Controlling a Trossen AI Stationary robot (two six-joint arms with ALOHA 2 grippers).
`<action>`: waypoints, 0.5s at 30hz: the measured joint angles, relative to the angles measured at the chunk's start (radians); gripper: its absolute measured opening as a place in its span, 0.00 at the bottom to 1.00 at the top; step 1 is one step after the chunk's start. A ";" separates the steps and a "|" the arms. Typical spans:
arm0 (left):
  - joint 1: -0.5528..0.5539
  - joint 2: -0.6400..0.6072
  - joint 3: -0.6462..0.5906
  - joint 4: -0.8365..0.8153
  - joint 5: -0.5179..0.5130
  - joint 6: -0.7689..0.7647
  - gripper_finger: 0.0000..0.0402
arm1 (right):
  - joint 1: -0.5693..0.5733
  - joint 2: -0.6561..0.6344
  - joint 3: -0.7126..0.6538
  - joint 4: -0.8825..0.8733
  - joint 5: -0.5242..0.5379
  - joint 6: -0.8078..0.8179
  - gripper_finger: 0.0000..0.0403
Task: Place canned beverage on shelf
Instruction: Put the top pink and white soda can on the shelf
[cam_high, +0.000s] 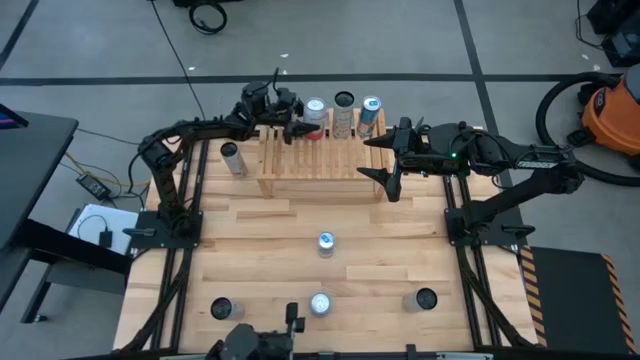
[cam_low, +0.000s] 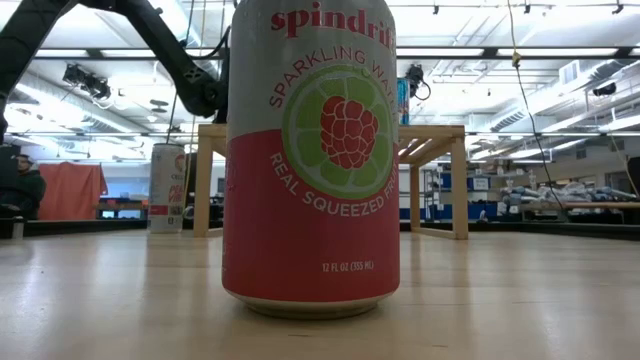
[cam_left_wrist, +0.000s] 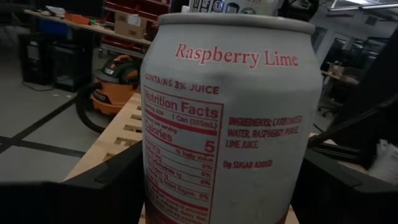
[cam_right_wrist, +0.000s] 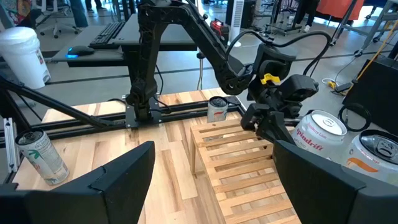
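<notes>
1. We see the left claw (cam_high: 303, 128) reaching over the back of the shelf (cam_high: 320, 160), its fingers (cam_left_wrist: 106, 186) closed around a raspberry lime can (cam_high: 316, 112) that stands upright on the slatted top.
2. In the left wrist view the held can (cam_left_wrist: 227, 118) fills the gap between the two dark fingers, touching both.
3. We find two more cans on the shelf top just beside it: a pale can (cam_high: 344, 108) and a blue-topped can (cam_high: 371, 110).
4. The right claw (cam_high: 385, 160) hangs at the shelf's right end, its fingers spread wide and holding nothing, well apart from the held can.
5. On the table (cam_high: 250, 250) we count a can left of the shelf (cam_high: 233, 158), one at the centre (cam_high: 326, 242), and three along the near edge, the middle of them (cam_high: 320, 303) looming in the low view.
</notes>
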 joint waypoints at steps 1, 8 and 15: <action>0.002 0.000 0.000 -0.001 0.013 -0.002 0.79 | 0.000 0.000 0.000 0.000 0.000 0.000 0.84; 0.010 0.000 0.000 -0.004 0.024 0.002 0.79 | 0.000 0.000 0.000 0.000 0.000 0.000 0.84; -0.001 0.000 0.000 -0.006 0.026 0.014 0.79 | 0.000 0.000 0.000 0.001 0.000 0.002 0.84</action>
